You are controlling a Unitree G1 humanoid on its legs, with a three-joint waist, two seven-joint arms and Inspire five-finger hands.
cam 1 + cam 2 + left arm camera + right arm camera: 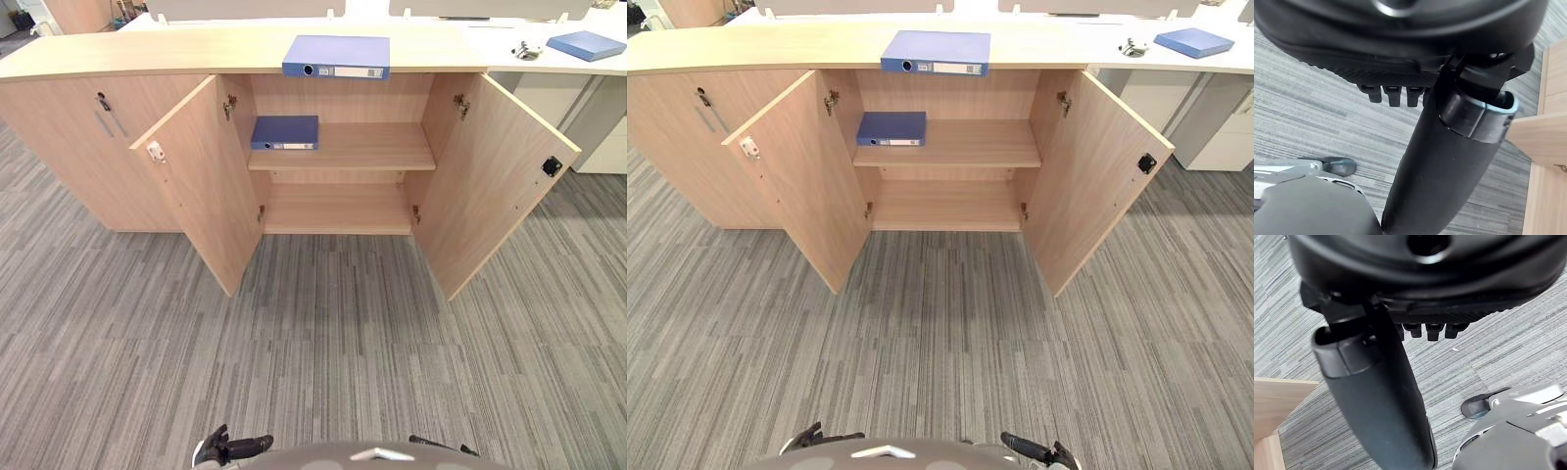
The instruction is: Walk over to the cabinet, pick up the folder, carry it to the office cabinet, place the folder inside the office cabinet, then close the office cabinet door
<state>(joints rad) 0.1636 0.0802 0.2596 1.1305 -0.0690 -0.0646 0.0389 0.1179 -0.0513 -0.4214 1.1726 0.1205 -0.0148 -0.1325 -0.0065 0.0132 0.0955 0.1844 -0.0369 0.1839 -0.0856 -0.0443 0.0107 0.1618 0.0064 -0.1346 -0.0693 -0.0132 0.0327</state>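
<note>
A blue folder lies flat on top of the long wooden cabinet, above its open middle section. A second blue folder lies on the left of the upper shelf inside. Both doors stand wide open, the left door and the right door. My left hand and right hand hang low over the carpet, well short of the cabinet. The left wrist view shows my left hand relaxed and holding nothing. My right hand is likewise empty.
A third blue folder and a small metal object lie on the white desk at the far right. The cabinet's left section is closed, with a key in it. Grey striped carpet stretches between me and the cabinet.
</note>
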